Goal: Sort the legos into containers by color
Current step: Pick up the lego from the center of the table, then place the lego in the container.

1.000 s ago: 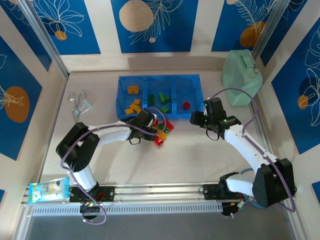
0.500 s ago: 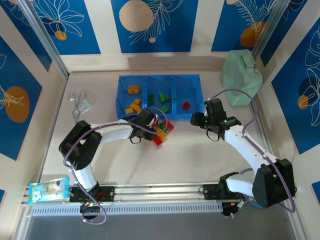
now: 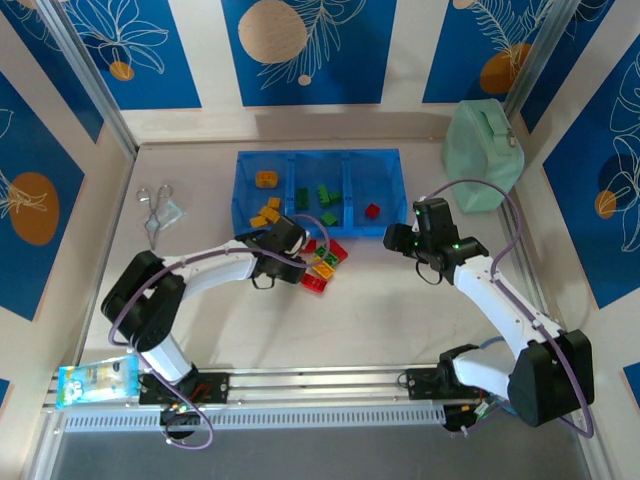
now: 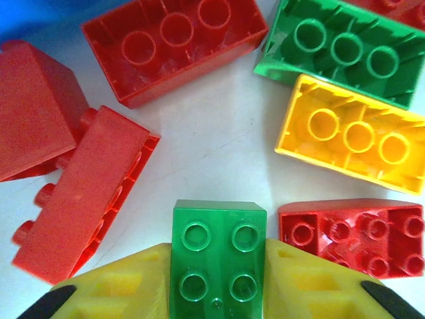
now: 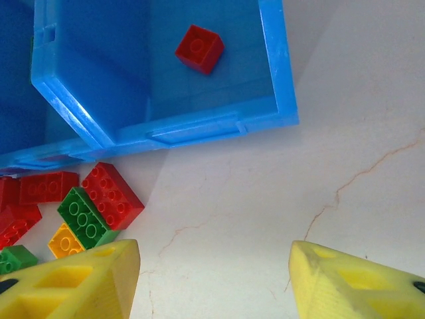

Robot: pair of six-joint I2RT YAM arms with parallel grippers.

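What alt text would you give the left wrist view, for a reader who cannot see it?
The left gripper holds a green four-stud brick between its yellow jaws at the bottom centre. Around it on the white table lie several red bricks, a larger green brick and a yellow brick, these last two hollow side up.

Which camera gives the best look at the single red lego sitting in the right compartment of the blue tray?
The right wrist view: the red lego is large, hollow side visible, alone on the right compartment floor. The top external view shows the red lego as a small speck there.
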